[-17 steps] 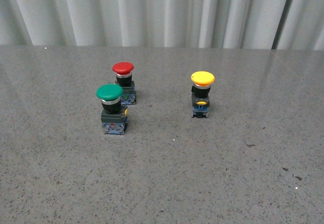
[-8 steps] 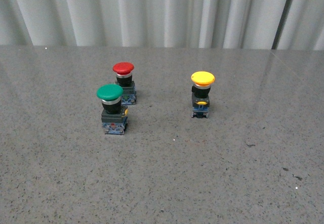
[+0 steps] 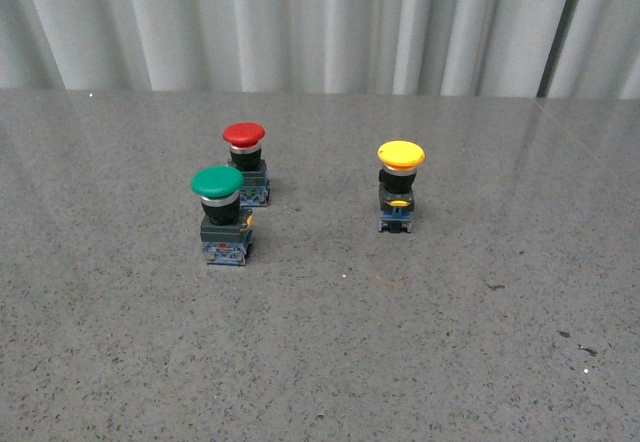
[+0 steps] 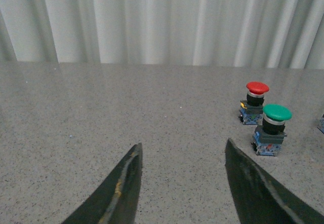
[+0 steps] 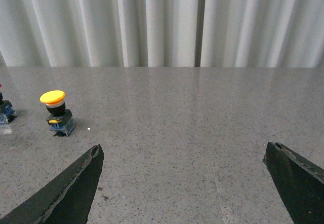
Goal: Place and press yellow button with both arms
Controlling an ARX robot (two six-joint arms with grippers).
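Front view. You see the yellow button (image 3: 399,188) standing upright on the grey speckled stone-look tabletop (image 3: 400,352), right of centre and about mid-depth. Its round, domed mushroom cap sits on a black collar, above a dark blocky body with a yellow tab and a bluish base.

Well apart to its left stand two push-buttons of the same build. The green-capped push-button (image 3: 221,214) is nearer to you. The red-capped push-button (image 3: 245,165) is just behind it and slightly to the right, close beside it; whether the two touch cannot be told. Both stand upright. The tabletop has a dull sheen, with a few small dark flecks toward its near right. Pale curtain (image 3: 300,22) in vertical folds closes the far side.

Left wrist view. The left gripper (image 4: 183,145) shows two flat, tapering black fingers (image 4: 120,193), one with scuffed, yellowish wear along its edge. They stand moderately apart over bare tabletop and hold nothing. The green-capped push-button (image 4: 272,129) and the red-capped push-button (image 4: 254,103) lie beyond the fingertips, off to one side.

Right wrist view. The right gripper (image 5: 183,148) shows its dark, rough-edged fingers (image 5: 76,188) spread wide over bare tabletop, grasping nothing. The yellow button (image 5: 56,113) stands beyond them, clear of both fingertips.
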